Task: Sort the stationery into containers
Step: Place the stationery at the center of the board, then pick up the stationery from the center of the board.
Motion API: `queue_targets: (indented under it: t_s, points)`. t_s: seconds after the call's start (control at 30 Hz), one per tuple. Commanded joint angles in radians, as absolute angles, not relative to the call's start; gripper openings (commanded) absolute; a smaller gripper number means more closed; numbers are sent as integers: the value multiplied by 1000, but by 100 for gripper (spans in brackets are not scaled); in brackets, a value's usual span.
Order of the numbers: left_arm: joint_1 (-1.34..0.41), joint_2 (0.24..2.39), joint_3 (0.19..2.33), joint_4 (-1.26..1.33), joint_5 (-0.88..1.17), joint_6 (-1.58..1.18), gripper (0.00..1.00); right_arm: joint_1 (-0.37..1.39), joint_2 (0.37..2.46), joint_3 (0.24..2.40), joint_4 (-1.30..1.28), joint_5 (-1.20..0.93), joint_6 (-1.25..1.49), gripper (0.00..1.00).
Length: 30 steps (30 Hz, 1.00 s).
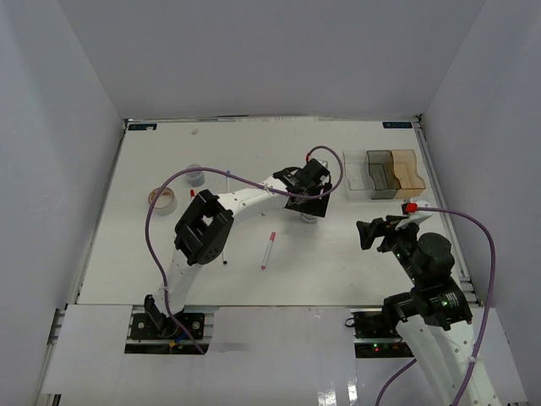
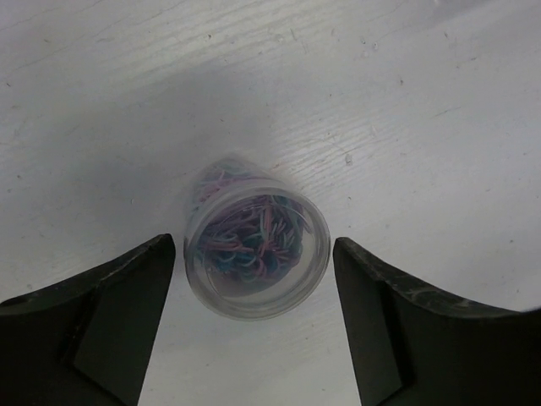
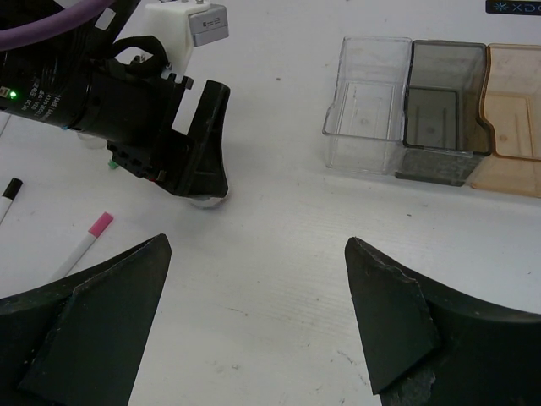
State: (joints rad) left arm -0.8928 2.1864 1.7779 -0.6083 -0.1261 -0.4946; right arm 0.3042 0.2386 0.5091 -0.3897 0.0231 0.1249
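From above, the left fingers (image 1: pixel 297 200) hover just left of the bins (image 1: pixel 380 173), with a tan tape roll (image 1: pixel 162 197) far to their left. Left wrist: they stand released on either side of a clear jar (image 2: pixel 256 254) of coloured clips, not touching it. Right wrist: the right fingers (image 3: pixel 93 330) gape empty, and a pink-capped pen (image 3: pixel 84 245) lies well left of the bins.

Three bins (image 1: pixel 382 173) in a row: one clear, one grey, one amber. One tape roll (image 1: pixel 162 198), tan. Five marker pens (image 1: pixel 268 249) show, some partly hidden. One jar (image 2: pixel 254 254) of coloured clips sits between the left fingers (image 2: pixel 110 321).
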Motion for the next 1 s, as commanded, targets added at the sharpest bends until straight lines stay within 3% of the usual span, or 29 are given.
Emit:
queue_targets:
  t_s: [0.0,0.1,0.37,0.6,0.97]
  points:
    - [-899,2175,1795,-606,-130,-500,88,311,250,517,-351,46,135,90]
    - [-899,2148,1801,-607,-132,-502,98,311,299,535,-370,72,158,90]
    - [-836,1887,1747,-612,-155,-482,98,310,627,722,-405,-27,176,90]
    - [-590,1527,1401,-607,-170,-473,98,325,974,848,-373,-107,173,90]
    - [-328,1013,897,-520,-271,-394,98,537,1310,933,-232,76,129,90]
